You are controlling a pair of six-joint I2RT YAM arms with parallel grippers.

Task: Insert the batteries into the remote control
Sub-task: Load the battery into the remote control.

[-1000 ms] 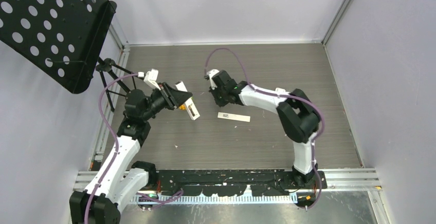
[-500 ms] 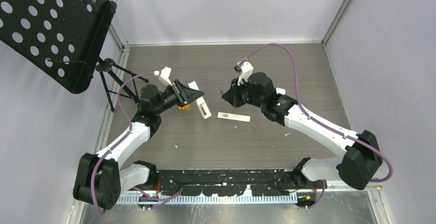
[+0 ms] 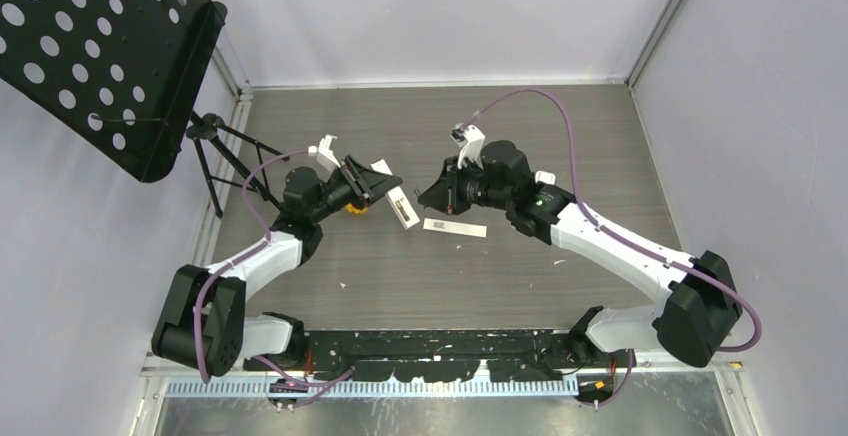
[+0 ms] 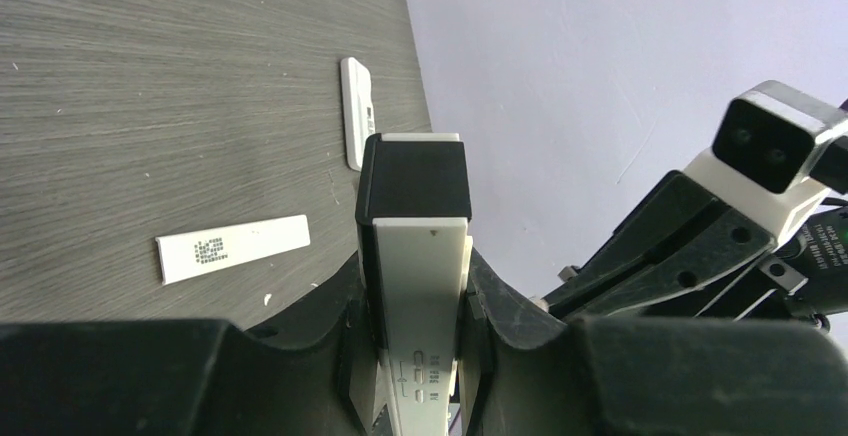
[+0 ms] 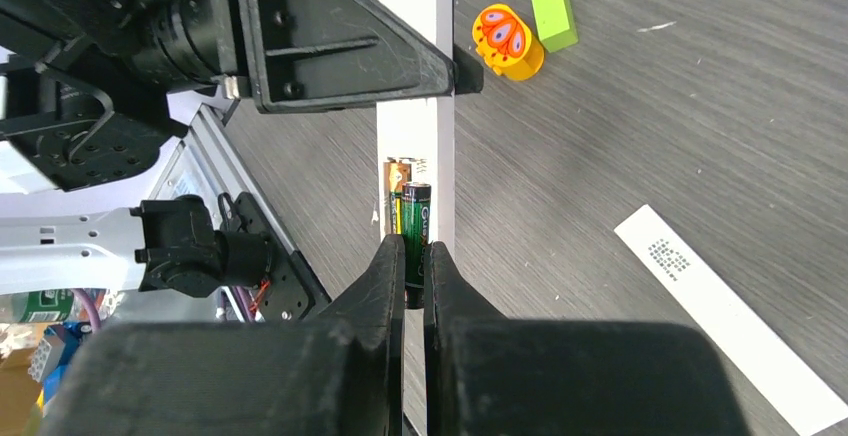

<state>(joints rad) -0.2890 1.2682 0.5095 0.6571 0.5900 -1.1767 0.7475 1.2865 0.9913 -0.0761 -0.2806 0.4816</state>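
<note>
Battery (image 5: 416,218) at the remote control's (image 5: 414,66) open bay.
Right gripper (image 5: 414,268) clamps the battery; left gripper (image 4: 414,301) clamps the remote control, with 1 other battery (image 5: 397,171) in it.

Right gripper (image 5: 414,252) hides battery (image 5: 416,211) lower end — remote (image 5: 414,136) top cut by frame edge.

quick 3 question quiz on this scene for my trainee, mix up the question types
1. True or false: the left claw holds the white remote.
2. The battery in the right claw is: A) near the remote B) in the left claw C) far from the remote
3. Fill in: the orange toy lies beside a green ____.
Key: 1 true; 2 A; 3 block.
</note>
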